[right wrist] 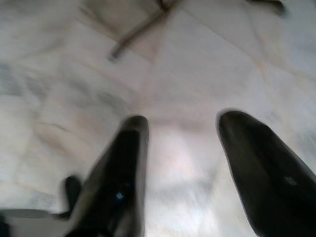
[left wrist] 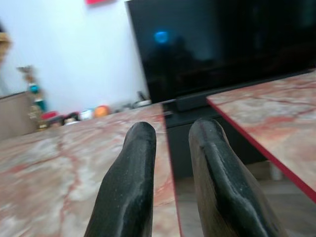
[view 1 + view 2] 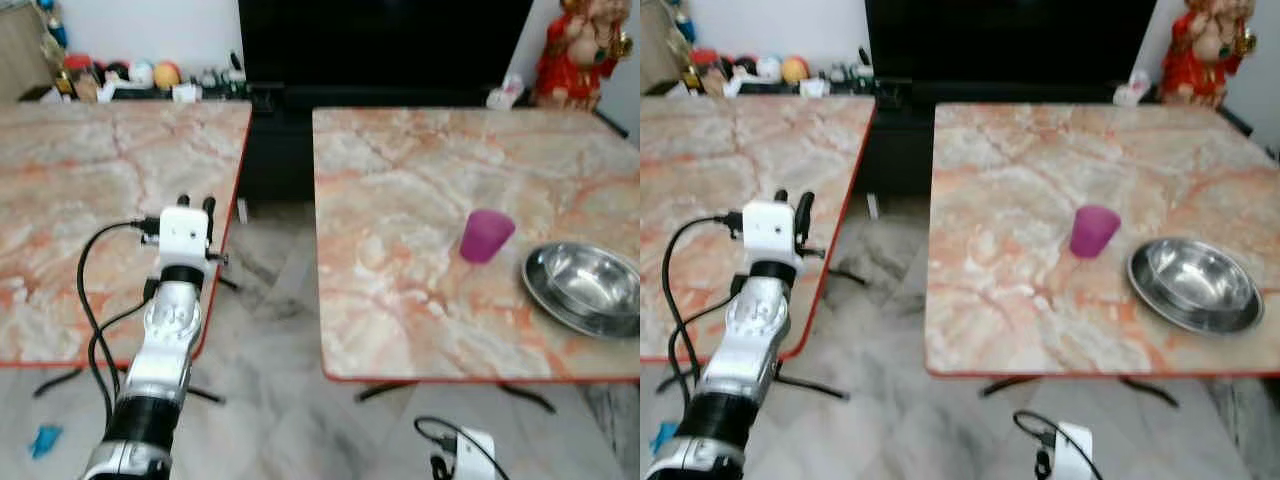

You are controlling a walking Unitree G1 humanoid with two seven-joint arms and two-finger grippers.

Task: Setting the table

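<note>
Left eye view: purple cup (image 3: 486, 236) upside-down beside steel bowl (image 3: 585, 288).

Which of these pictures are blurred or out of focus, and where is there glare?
Right wrist view: strongly blurred, right gripper jaws apart above the floor. Left wrist view: left gripper soft up close, with a blue reflection on the dark TV. Eye views: slightly soft, but the cup and bowl are readable, with bright glints inside the bowl.
</note>
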